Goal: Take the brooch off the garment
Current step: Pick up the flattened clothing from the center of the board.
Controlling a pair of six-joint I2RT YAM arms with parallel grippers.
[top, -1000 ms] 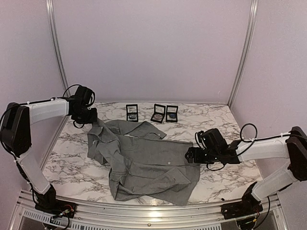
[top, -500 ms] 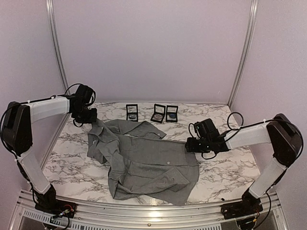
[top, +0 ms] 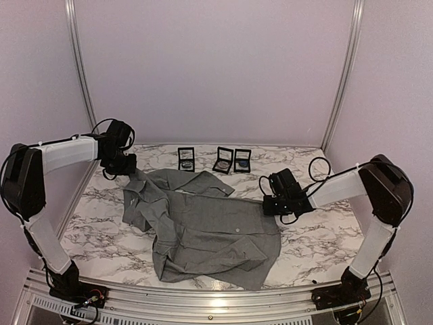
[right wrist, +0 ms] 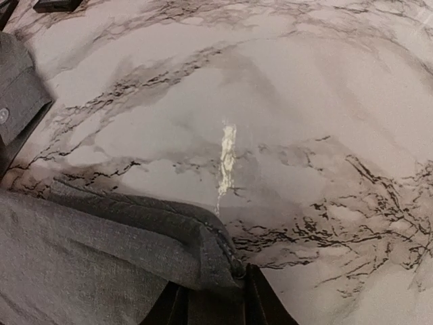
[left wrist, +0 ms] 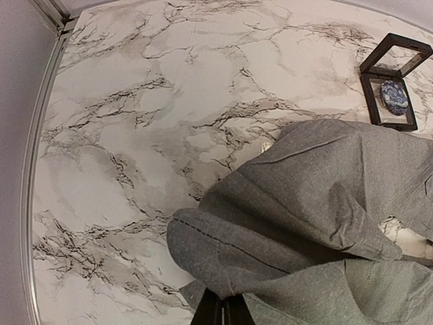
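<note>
The grey garment (top: 203, 223) lies crumpled across the middle of the marble table. No brooch shows on it in any view. My left gripper (top: 125, 164) is at the back left, shut on a folded corner of the garment (left wrist: 325, 203) and holding it slightly off the table; its fingertips (left wrist: 222, 311) sit tight together under the fold. My right gripper (top: 270, 203) is at the garment's right edge. In the right wrist view its two dark fingers (right wrist: 213, 298) pinch a stitched hem fold of the garment (right wrist: 81, 250).
Three small black display boxes (top: 186, 160), (top: 223, 160), (top: 242, 160) stand open at the back of the table; one (left wrist: 392, 81) holds a round blue ornament. A metal rail (top: 81, 196) borders the table's left side. A shirt button (top: 238, 230) shows mid-garment.
My right gripper has moved back along the garment's right edge and its fingers have closed in on the hem. The left gripper has kept its hold.
</note>
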